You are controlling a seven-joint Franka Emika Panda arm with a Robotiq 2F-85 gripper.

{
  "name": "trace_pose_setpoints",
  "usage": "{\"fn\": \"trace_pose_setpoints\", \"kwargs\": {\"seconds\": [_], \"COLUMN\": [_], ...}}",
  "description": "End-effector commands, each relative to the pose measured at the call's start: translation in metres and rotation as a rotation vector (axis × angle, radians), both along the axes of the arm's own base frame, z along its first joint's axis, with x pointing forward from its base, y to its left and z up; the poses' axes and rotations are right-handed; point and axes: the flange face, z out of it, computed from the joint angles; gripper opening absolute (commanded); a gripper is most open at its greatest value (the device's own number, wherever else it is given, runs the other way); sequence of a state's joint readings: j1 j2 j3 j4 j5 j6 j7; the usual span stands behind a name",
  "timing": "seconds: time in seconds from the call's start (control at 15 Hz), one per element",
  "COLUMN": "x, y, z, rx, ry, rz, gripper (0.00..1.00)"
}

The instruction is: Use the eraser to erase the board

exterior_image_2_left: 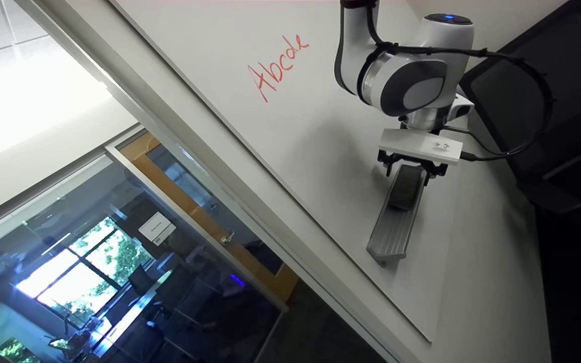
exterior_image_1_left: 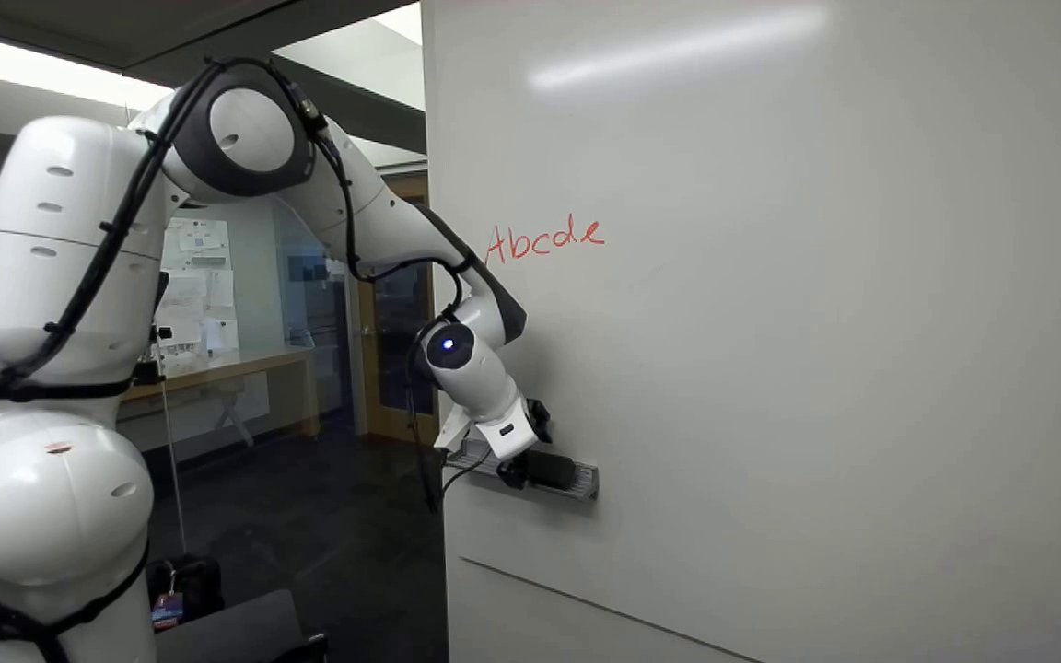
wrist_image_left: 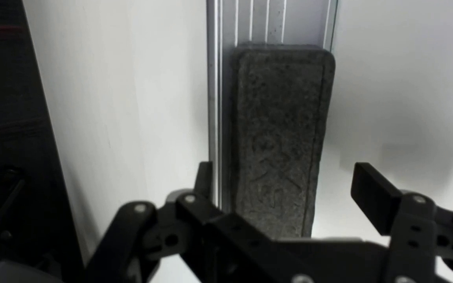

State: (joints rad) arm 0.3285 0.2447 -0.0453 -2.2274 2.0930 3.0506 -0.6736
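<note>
Wrist view: end effector (wrist_image_left: pixel 285 173) spread wide, its 2 fingers (wrist_image_left: pixel 374 196) on either side of the dark eraser (wrist_image_left: pixel 277 137), holding nothing. Eraser lies lengthwise on the ribbed tray (wrist_image_left: pixel 260 19). In an exterior view, red lettering (exterior_image_1_left: pixel 544 239), "Abcde", stands on the whiteboard (exterior_image_1_left: pixel 816 322) above the tray. In an exterior view, the end effector (exterior_image_2_left: pixel 407 177) flanks 1 end of the eraser (exterior_image_2_left: pixel 405 191).

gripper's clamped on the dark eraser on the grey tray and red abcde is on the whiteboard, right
No: the gripper is open, not clamped on the dark eraser. The wrist view shows its fingers apart, with a gap between the eraser and the finger at picture right. The eraser is on the grey tray, and red Abcde is on the whiteboard.
</note>
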Motion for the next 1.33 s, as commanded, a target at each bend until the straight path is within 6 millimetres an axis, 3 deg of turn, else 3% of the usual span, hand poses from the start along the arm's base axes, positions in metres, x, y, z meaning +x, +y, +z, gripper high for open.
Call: {"fn": "trace_pose_setpoints", "kwargs": {"seconds": [0.0,0.73,0.93,1.07,1.27], "x": [0.005,0.005,0.005,0.005,0.008], "y": [0.003,0.008,0.010,0.011,0.013], "z": [-0.001,-0.006,-0.009,-0.010,-0.006], "rx": [-0.023,-0.035,-0.042,-0.047,-0.048], "ry": [-0.015,-0.033,-0.025,-0.021,-0.032], "rz": [-0.015,-0.010,-0.008,-0.007,-0.002], "gripper": [0.89,0.72,0.61,0.46,0.39]}}
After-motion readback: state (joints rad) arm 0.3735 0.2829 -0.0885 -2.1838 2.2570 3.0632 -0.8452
